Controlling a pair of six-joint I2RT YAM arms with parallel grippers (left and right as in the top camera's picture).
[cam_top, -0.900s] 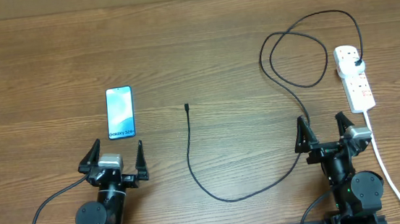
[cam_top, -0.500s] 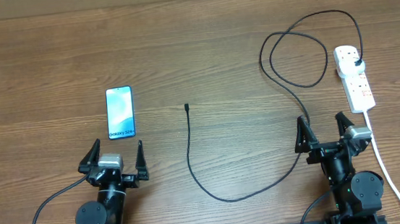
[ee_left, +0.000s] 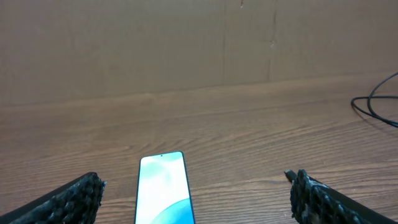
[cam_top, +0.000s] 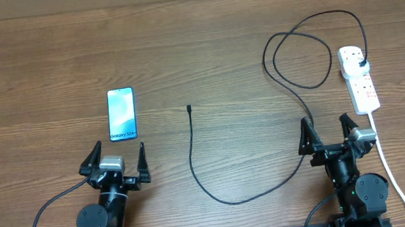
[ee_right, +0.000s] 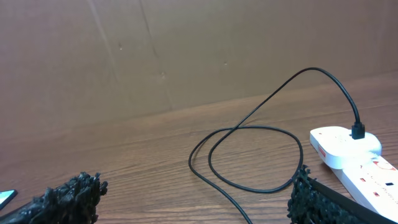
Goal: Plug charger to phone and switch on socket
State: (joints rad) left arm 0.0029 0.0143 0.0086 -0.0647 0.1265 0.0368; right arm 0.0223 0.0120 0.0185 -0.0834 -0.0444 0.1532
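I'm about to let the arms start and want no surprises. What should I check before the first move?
1. Left gripper open and empty: ok.
2. Right gripper open and empty: ok.
3. Phone flat on the table, screen lit, unobstructed: ok.
4. Cable tip lying free, apart from the phone: ok.
5. Plug seated in the power strip: ok.
6. Power strip switched on: cannot tell.

Bare table (cam_top: 38, 84) surrounds the phone (cam_top: 122, 114); the charger (cam_top: 190, 136) loops beside the socket (cam_top: 359, 79).

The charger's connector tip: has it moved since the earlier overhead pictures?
No. The connector tip lies at the same spot on the table, level with the phone and apart from it.
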